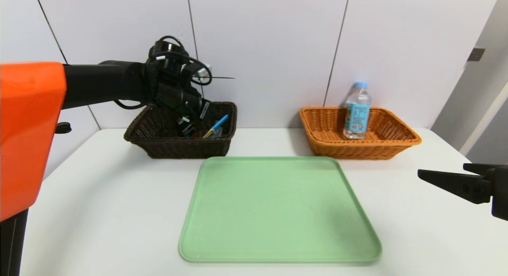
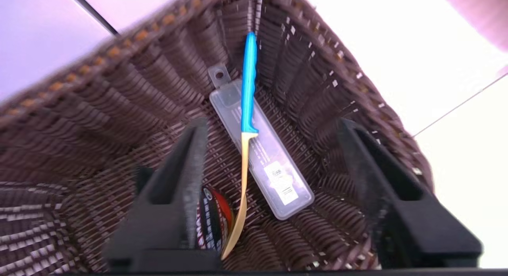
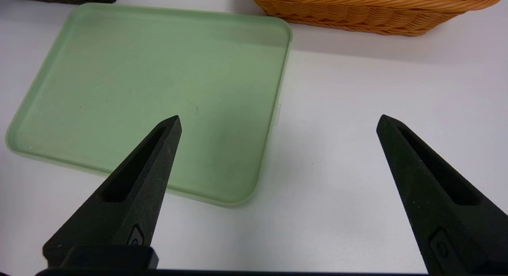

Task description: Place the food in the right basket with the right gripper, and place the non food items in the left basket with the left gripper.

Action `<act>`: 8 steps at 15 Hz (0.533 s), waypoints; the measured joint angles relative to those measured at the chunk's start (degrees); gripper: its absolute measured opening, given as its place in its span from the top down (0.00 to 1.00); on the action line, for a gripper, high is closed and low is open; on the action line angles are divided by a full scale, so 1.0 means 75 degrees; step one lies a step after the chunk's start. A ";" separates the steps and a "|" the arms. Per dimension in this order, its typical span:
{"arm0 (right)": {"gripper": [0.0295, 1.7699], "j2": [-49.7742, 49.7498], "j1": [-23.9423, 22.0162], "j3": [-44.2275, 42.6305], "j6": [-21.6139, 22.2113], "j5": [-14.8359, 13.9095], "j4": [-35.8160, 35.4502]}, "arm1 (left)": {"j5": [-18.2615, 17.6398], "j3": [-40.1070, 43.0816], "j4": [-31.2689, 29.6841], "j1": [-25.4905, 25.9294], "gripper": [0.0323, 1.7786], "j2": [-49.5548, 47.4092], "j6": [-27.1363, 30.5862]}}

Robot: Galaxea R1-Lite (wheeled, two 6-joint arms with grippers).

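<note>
Left wrist view showed a blue-handled knife (image 2: 249, 89) lying inside the dark basket (image 2: 99, 121), across a clear plastic case (image 2: 274, 168). The left gripper (image 2: 274, 149) hung over them with its fingers (image 2: 190, 157) spread apart, holding nothing. A water bottle (image 1: 357, 111) stood in the orange basket (image 1: 397, 143). The green tray (image 1: 278, 208) sat between on the table (image 1: 99, 204). The right gripper (image 3: 278, 123) waited wide open beside the tray.

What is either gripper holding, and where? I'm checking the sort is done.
Nothing: left gripper is open over the dark basket; right gripper is open and empty.
</note>
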 joint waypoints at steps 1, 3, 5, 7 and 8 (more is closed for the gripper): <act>0.04 -0.0003 -0.0003 0.0000 -0.0003 0.0000 -0.0003 | 0.0000 -0.0003 0.0002 -0.0003 0.29 -0.0146 -0.0044; 0.04 -0.0007 -0.0003 0.0000 -0.0003 0.0007 -0.0023 | 0.0003 0.0000 0.0055 -0.0033 0.24 -0.0489 -0.0385; 0.04 -0.0021 -0.0003 -0.0034 0.0000 -0.0003 -0.0020 | 0.0044 0.0023 0.0309 -0.0099 0.19 -0.0915 -0.1047; 0.04 -0.0055 -0.0003 -0.0072 0.0000 -0.0003 -0.0003 | 0.0179 0.0055 0.0996 -0.0120 0.16 -0.1382 -0.1707; 0.04 -0.0081 -0.0003 -0.0089 -0.0010 -0.0003 -0.0005 | 0.0297 0.0067 0.1343 -0.0117 0.14 -0.1606 -0.2032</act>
